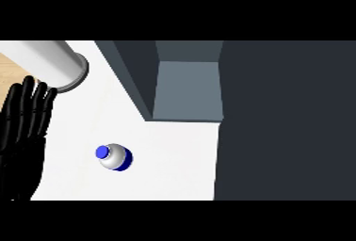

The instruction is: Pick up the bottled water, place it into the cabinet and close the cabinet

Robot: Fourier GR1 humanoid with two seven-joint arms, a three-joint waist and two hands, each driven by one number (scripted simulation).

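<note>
We look steeply down on a white table (173, 150). The bottled water (114, 157) stands upright on it, seen from above: blue cap, pale grey body, a blue band at its lower right edge. We can read no label, brand or writing on it from this angle.

Our left hand (24, 136) shows along the view's left edge, black, fingers (29, 99) straight and close together, pointing up the view; it holds nothing and is at rest. It sits well apart from the bottle, to the bottle's left. Our right hand does not show.

The cabinet (188, 89) lies up and right of the bottle, dark grey, with a paler grey recess visible; a broad dark panel (285, 122) fills the right side. No writing on either.

A white cylinder (52, 63) lies at upper left, above the fingertips.
</note>
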